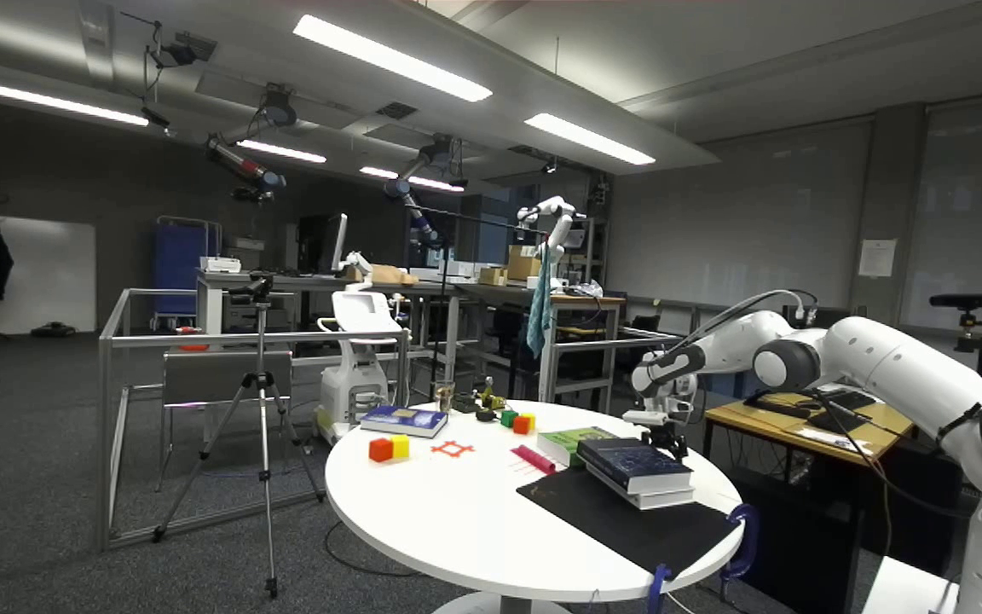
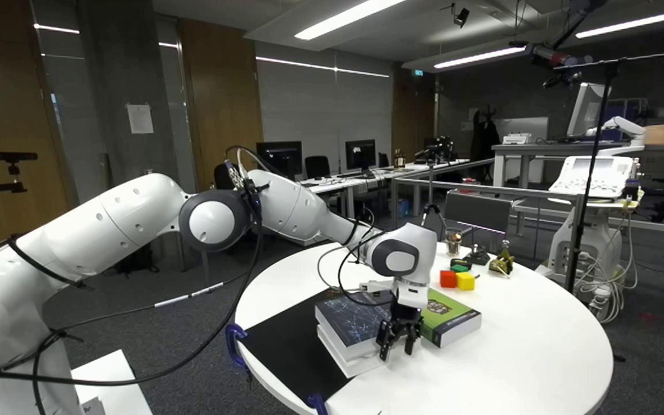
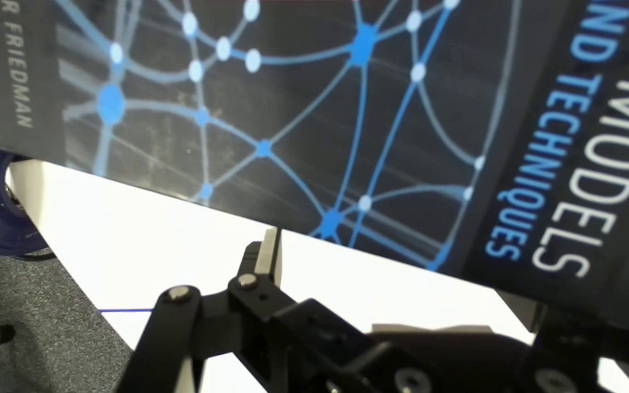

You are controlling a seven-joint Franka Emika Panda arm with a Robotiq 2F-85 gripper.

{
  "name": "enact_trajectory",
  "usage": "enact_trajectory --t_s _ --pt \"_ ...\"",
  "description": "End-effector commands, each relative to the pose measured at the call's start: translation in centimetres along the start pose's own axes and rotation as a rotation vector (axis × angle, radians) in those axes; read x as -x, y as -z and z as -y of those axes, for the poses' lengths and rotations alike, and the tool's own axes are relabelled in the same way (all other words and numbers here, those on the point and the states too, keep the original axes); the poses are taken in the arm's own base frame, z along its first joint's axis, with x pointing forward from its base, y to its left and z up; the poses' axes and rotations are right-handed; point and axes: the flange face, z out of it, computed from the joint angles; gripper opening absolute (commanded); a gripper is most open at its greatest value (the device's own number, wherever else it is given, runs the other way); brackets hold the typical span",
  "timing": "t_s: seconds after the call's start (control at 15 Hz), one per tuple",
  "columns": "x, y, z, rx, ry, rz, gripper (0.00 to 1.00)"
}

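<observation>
– Right beside the gripper [image 2: 397, 351], what is that?
– A dark book [image 2: 346, 323], flat on a second thick book [image 2: 357, 367], not lifted, with a black mat [image 2: 291, 346] running out from under them
– Anything grasped?
– Nothing: the fingers [image 3: 266, 255] stand apart beyond the dark book's edge; whether they touch it, I can't tell
– Farther out?
– A green book [image 2: 450, 317] just beside those two, then a red cube [image 2: 448, 279] and a yellow cube [image 2: 465, 281] on the round table [image 2: 510, 357]

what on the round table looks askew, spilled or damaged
Slightly askew: the dark-covered book is not squared up with the lower book beneath it, whose edge sticks out in an exterior view. I see no spill or damage.
</observation>
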Motion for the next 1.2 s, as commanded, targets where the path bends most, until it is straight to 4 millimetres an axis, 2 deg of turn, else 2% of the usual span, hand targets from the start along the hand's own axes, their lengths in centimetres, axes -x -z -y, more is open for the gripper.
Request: enact_trajectory --t_s 0.0,0.8,1.13 --pt "1.6 0.7 0.7 -0.021 0.071 0.000 1.00" --pt "5.6 0.9 1.5 -0.059 0.211 -0.033 1.00" --pt "6.3 0.8 1.4 -0.060 0.256 -0.035 1.00"
